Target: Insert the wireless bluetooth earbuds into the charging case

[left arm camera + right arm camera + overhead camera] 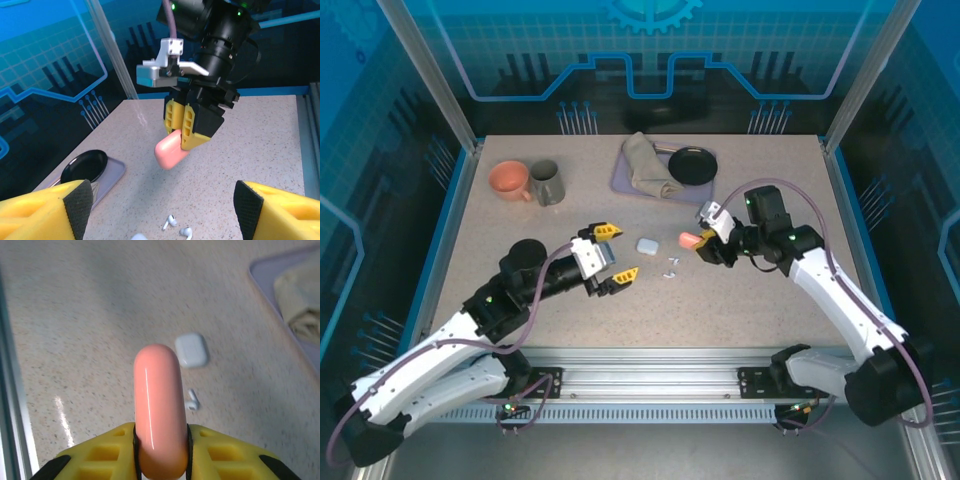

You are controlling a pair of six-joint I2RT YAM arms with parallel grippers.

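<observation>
Nearest the arm bases, the left gripper (pixel 613 253) hovers high over the table (pixel 520 300), jaws spread wide with nothing between them, aimed toward 3 o'clock.

Just beyond its fingertips lie the two white earbuds (pixel 671 266), side by side at about 4 o'clock from the white charging case (pixel 647 244). We judge them feather-light, hard and slick, so they are likely to skid or pop out of a pinch. The short stem looks like the safest place to take hold, with the pads brought down almost to the tabletop and closed gently. They are tiny glossy white pieces, each a rounded bulb on a stubby stem, lying flat and far smaller than either case. The white charging case is a rounded pebble that looks shut from the right wrist view.

At 3 o'clock from that case, the right gripper (pixel 190 122) is clenched on the pink case (pixel 170 150), holding it clear of the table. It is a smooth salmon capsule with its lid apparently closed. We think a lid must be opened before any earbud goes in.

Farther back, a salmon mug (pixel 508 180) and a grey mug (pixel 547 183) stand at 10 o'clock. At 12 o'clock a lilac tray (pixel 618 180) carries a folded cloth (pixel 645 165) and a black dish (pixel 692 165).
</observation>
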